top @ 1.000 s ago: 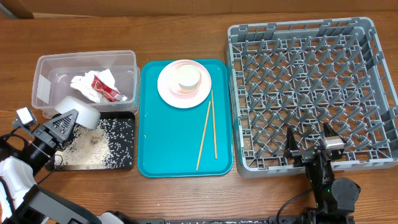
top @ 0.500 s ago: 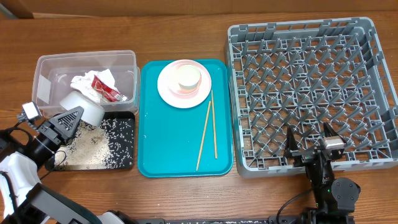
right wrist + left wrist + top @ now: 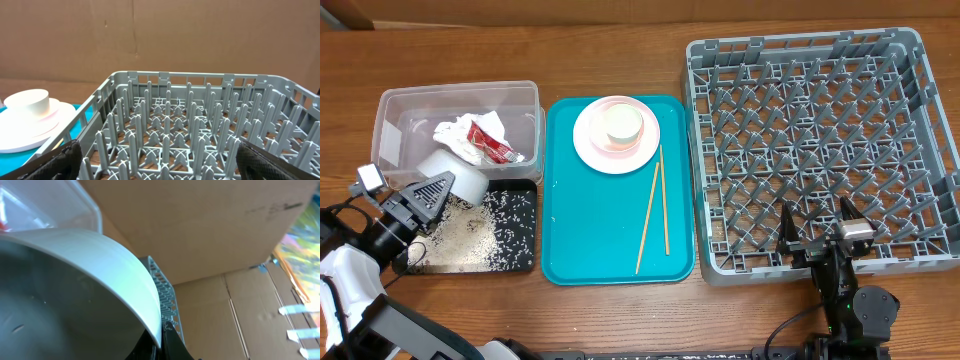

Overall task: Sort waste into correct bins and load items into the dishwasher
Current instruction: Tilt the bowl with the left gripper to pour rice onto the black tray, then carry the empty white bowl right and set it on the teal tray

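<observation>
My left gripper (image 3: 438, 188) is shut on the rim of a white bowl (image 3: 455, 172), which it holds tilted over the black tray (image 3: 525, 262) at the clear tub's (image 3: 390, 110) front edge. In the left wrist view the bowl (image 3: 100, 275) fills the left half of the frame, its rim pinched between the fingers (image 3: 172, 342). Rice (image 3: 470, 235) lies scattered in the black tray. A crumpled napkin (image 3: 455, 135) and a red sauce packet (image 3: 492, 145) lie in the tub. My right gripper (image 3: 817, 240) hangs open over the grey rack's (image 3: 920, 120) front edge, with nothing between its fingers (image 3: 65, 160).
A teal tray (image 3: 600, 230) holds a pink plate (image 3: 595, 145) with a small white dish (image 3: 623, 122) on it, and two chopsticks (image 3: 655, 215). The rack's pegs (image 3: 190, 125) stand right under my right gripper. Cardboard stands behind the table.
The left gripper and bowl shifted slightly up toward the tub, then stayed nearly still. The right arm has not moved.
</observation>
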You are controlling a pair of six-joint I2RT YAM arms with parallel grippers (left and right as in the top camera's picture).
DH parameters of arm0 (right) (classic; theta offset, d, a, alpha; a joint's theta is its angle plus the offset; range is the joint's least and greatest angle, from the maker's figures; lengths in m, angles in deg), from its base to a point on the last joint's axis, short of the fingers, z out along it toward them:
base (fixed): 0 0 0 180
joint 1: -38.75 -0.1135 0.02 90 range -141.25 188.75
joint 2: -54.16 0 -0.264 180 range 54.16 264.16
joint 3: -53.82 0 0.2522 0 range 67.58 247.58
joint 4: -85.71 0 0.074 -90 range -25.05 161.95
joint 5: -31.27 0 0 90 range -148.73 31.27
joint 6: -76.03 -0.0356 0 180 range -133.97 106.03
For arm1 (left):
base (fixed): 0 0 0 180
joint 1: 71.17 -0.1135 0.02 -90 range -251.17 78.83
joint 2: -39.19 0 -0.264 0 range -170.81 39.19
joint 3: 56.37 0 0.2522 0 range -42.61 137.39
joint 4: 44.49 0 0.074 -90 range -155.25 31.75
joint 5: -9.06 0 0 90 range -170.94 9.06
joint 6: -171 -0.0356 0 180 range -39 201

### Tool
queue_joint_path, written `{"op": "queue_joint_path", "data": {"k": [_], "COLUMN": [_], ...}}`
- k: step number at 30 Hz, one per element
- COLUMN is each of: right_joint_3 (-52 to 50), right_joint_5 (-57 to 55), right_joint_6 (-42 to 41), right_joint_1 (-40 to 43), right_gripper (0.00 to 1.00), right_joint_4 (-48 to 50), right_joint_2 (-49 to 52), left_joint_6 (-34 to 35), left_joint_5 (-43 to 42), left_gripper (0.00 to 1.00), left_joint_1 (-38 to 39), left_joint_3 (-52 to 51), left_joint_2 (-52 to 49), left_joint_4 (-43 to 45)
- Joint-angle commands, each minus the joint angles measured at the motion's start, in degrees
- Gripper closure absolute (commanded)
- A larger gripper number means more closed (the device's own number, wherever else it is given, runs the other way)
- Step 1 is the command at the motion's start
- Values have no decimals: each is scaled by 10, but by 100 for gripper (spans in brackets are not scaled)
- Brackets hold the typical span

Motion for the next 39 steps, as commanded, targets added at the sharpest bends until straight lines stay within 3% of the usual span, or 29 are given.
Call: {"op": "queue_joint_path", "data": {"k": [1,6,14,26,37,39], "right_joint_3": [-6,-6,-6,-6,-6,-6], "right_joint_5": [0,0,1,1,16,50], "right_joint_6": [2,2,2,2,-2,-34], "right_joint_1": [-3,-3,-3,-3,-3,-3], "right_gripper": [0,0,0,1,0,0], "right_joint_4": [3,3,5,5,10,45], "right_joint_2": [-5,-5,-5,-5,-5,-5], "left_joint_6": [33,60,74,80,117,118], "left_joint_5": [36,94,129,-51,-12,-11], "left_gripper": [96,96,96,96,96,96], "left_joint_1": [5,18,115,128,204,228], "left_joint_3": [-4,-4,39,64,68,73], "left_joint_2": [12,12,29,51,51,52], "left_joint_4": [-6,-6,-31,-15,-28,-23]}}
